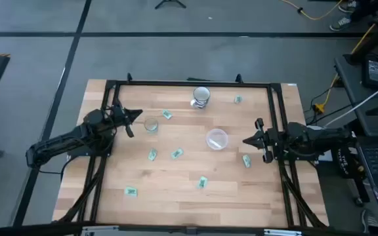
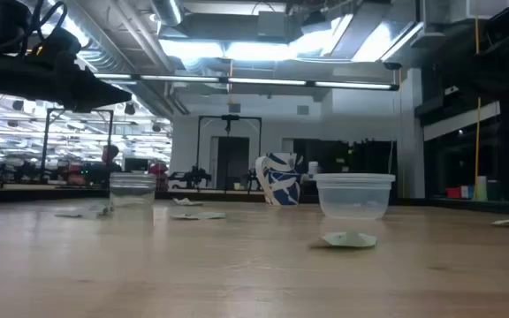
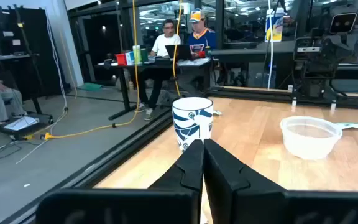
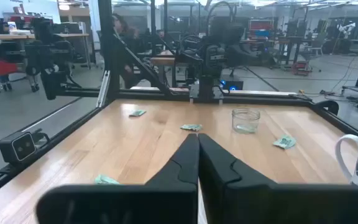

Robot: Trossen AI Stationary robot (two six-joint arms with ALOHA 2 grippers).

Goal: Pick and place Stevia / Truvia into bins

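Observation:
Several light green Stevia packets lie flat on the wooden table, among them one (image 1: 167,115) by the narrow clear cup (image 1: 151,124), two (image 1: 152,155) (image 1: 176,153) mid-table and one (image 1: 246,160) near the right arm. The wider clear cup (image 1: 216,139) stands right of centre. My left gripper (image 1: 136,115) is shut, left of the narrow cup and above the table. My right gripper (image 1: 245,140) is shut, right of the wider cup. In the right wrist view the narrow cup (image 4: 246,120) and packets (image 4: 191,127) (image 4: 284,142) lie ahead of the right gripper (image 4: 197,138).
A white mug with a blue pattern (image 1: 201,96) stands near the far edge, and shows ahead of the left gripper (image 3: 202,144) as the mug (image 3: 192,121). A black frame (image 1: 189,83) borders the table. People sit at desks beyond the table (image 3: 179,38).

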